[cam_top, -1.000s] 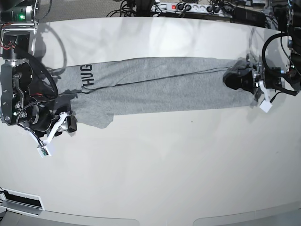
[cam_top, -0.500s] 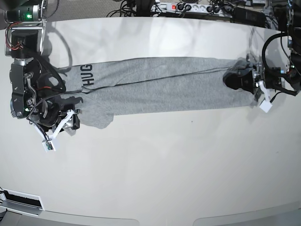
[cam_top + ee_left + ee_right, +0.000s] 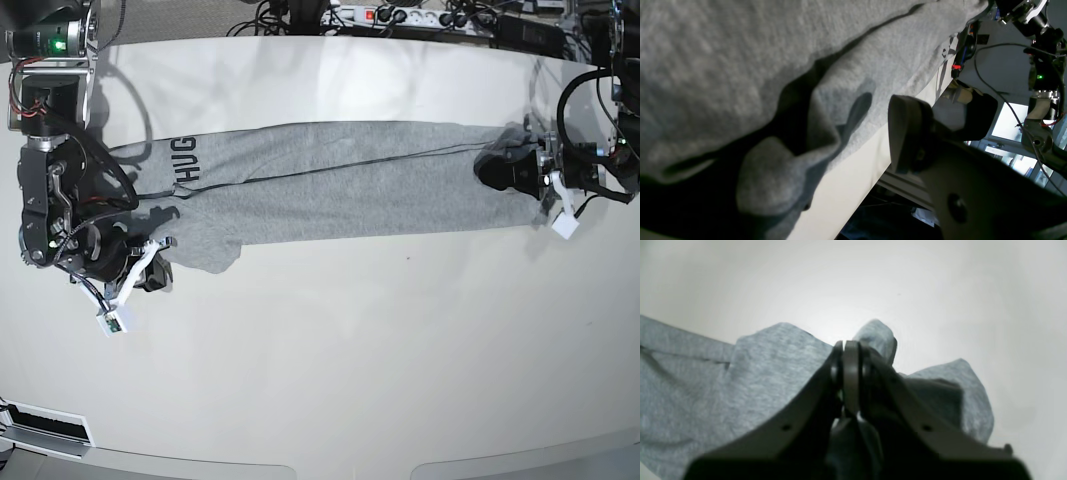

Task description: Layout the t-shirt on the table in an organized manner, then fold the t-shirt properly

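Currently, one t-shirt [image 3: 340, 180] is spread lengthwise on the tabletop [image 3: 330, 360]; right gripper [image 3: 850, 350] jaws are clenched on its fabric, left gripper [image 3: 515, 170] jaws are released.

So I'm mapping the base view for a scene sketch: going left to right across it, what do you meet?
Right gripper, shut on the sleeve end of the t-shirt → black lettering → the shirt's long grey body → left gripper, jaws open at the shirt's other end; all on the table.
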`<state>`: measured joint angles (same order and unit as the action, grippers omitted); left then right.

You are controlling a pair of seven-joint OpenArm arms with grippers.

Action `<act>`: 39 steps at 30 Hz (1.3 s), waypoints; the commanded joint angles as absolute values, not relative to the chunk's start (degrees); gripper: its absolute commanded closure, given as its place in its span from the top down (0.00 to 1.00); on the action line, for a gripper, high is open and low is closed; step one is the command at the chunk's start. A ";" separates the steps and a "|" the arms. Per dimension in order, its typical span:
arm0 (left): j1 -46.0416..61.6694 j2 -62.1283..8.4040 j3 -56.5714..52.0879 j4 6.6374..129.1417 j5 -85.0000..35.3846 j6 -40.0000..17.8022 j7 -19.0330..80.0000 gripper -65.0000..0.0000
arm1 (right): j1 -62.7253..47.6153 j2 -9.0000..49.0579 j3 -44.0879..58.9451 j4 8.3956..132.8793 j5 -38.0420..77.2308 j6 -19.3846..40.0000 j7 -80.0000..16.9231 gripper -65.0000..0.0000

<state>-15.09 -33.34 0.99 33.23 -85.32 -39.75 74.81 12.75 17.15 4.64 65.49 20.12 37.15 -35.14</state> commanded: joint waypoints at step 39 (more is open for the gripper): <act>-15.92 -34.48 0.71 33.65 -85.00 -40.00 74.56 0.54 | -12.53 25.89 4.93 107.24 30.15 40.00 -57.23 0.00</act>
<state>-15.09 -33.32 0.99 33.30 -85.32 -39.75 74.61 -13.28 25.04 4.58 106.56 29.61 39.72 -58.00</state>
